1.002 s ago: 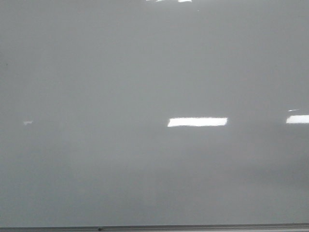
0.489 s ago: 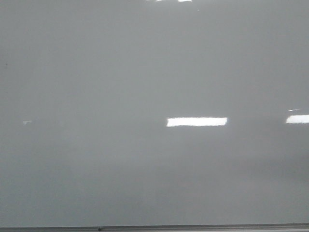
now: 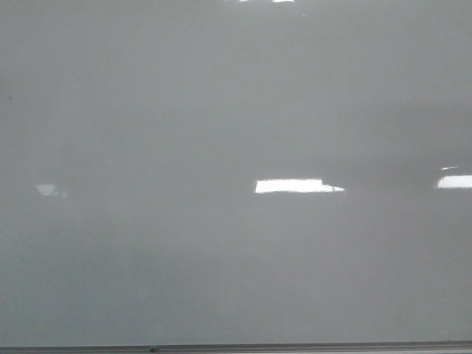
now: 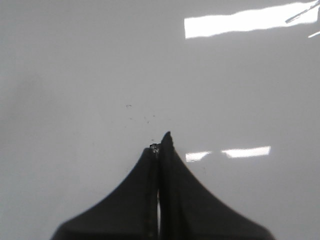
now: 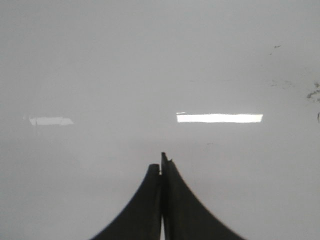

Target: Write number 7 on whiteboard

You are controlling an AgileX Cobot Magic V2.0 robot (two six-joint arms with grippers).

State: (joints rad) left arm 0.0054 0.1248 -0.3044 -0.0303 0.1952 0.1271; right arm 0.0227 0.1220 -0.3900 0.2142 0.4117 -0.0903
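Observation:
The whiteboard (image 3: 221,110) is a glossy pale grey board that fills the front view, with a thin grey edge strip (image 3: 295,346) along its bottom. No number 7 shows on it in any view. Neither gripper shows in the front view. In the left wrist view my left gripper (image 4: 159,142) is shut, its dark fingers pressed together and pointing at the board (image 4: 75,75). A tiny glinting bit sits at its tips; I cannot tell what it is. In the right wrist view my right gripper (image 5: 161,162) is shut and empty before the board (image 5: 100,60).
Bright white rectangular light reflections (image 3: 295,186) lie on the board. Faint dark specks (image 4: 140,115) sit just beyond the left fingertips. Small dark smudges (image 5: 314,92) mark the board at the edge of the right wrist view.
In the front view the middle reflection has lost its upper right corner. The faint patch at the left has grown. A dim shadow band has appeared at the upper right.

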